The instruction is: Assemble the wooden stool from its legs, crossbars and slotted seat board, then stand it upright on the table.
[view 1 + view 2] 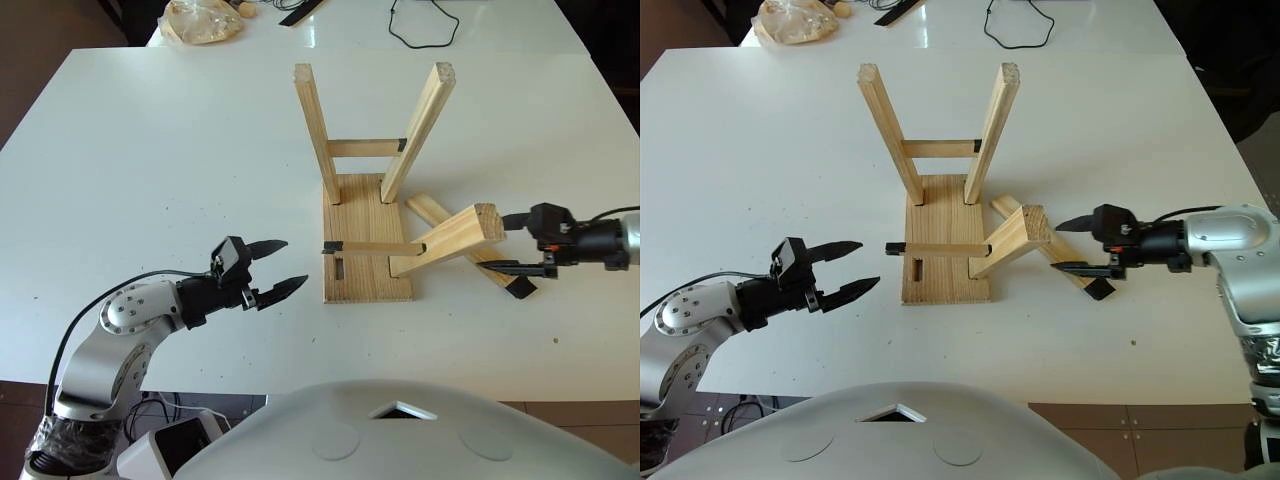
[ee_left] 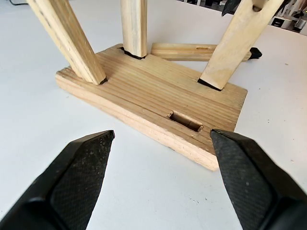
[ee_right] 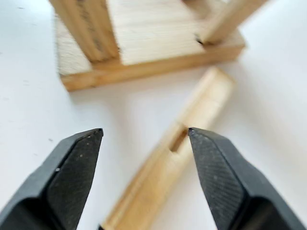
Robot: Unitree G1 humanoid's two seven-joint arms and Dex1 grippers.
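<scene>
The white, glossy table [image 1: 150, 150] carries everything, and the pale wooden seat board [image 1: 360, 215] lies flat near its middle, its long axis running from near to far. The board is straight-grained with squared edges.

Nearest, on the near-left of the board, the left gripper [image 1: 295, 262] hangs above the table. Its black pointed fingers are spread wide with nothing between them, and they point at the board's near end. There an empty rectangular slot [image 2: 186, 121] is cut through the wood.

To the right of the board the right gripper [image 1: 1056, 246] faces it, its jaws also parted and holding nothing. It sits over a loose leg [image 3: 163, 167], a square bar with a notch in it. This leg lies flat, angling from the board's right edge out to the near right.

At the board's near-right corner a third leg [image 1: 450, 240] leans steeply to the right. A thin crossbar [image 1: 375, 247] runs left from it across the board.

At the board's far end two legs [image 1: 317, 130] stand up, splaying slightly apart, joined by a short crossbar [image 1: 362, 148].

Beyond the board a second white table [image 1: 500, 30] holds a crumpled bag [image 1: 203, 20] and a black cable [image 1: 420, 30].
</scene>
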